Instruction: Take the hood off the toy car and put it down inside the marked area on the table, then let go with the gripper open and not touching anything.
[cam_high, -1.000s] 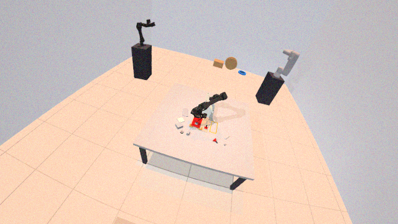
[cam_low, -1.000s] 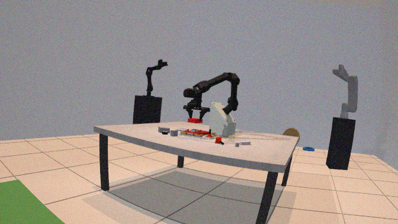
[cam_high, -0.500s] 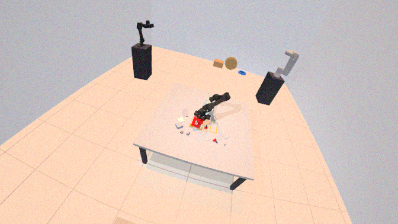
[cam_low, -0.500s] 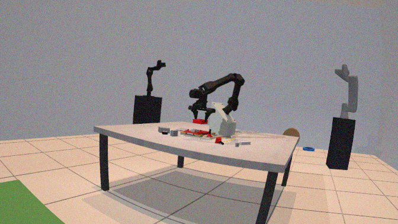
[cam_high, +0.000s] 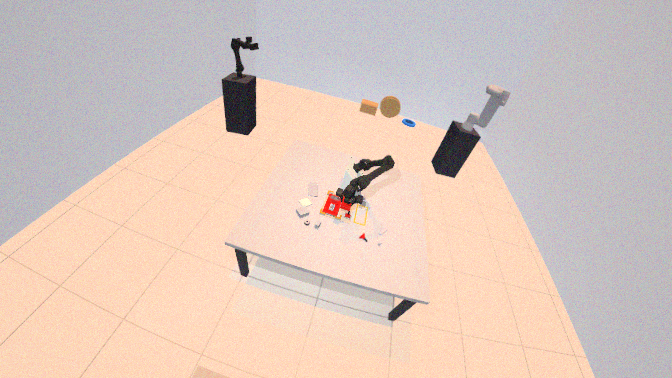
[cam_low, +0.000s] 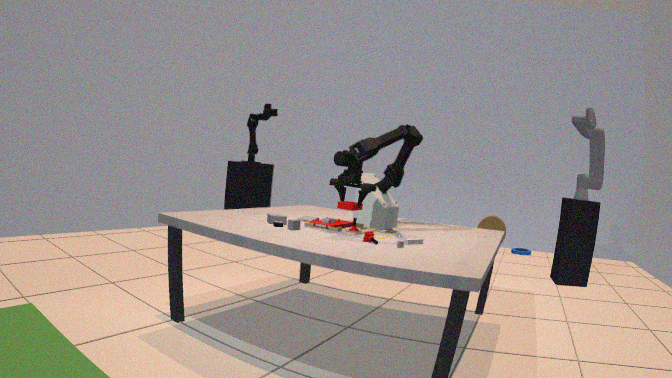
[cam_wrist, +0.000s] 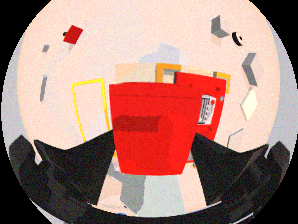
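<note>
My gripper (cam_low: 351, 202) (cam_wrist: 153, 134) is shut on the red hood (cam_low: 349, 206) (cam_wrist: 150, 150), one black finger on each side. The hood is held in the air above the table, clear of the toy car. The toy car (cam_high: 327, 206) (cam_low: 329, 223) (cam_wrist: 218, 100) lies on the table with its red body and an exposed grey part; in the wrist view the hood hides much of it. The marked area is a yellow outline (cam_high: 367, 215) (cam_wrist: 89, 81) beside the car, left of the hood in the wrist view; its near end is hidden there.
A red piece with a black end (cam_high: 363, 237) (cam_low: 368, 236) (cam_wrist: 73, 34) lies beyond the outline. Grey blocks (cam_high: 302, 213) (cam_low: 277, 219) (cam_wrist: 250, 69), a pale tile (cam_high: 305, 202) (cam_wrist: 249, 104) and a dark wheel (cam_high: 307, 223) (cam_wrist: 238, 38) lie on the car's other side.
</note>
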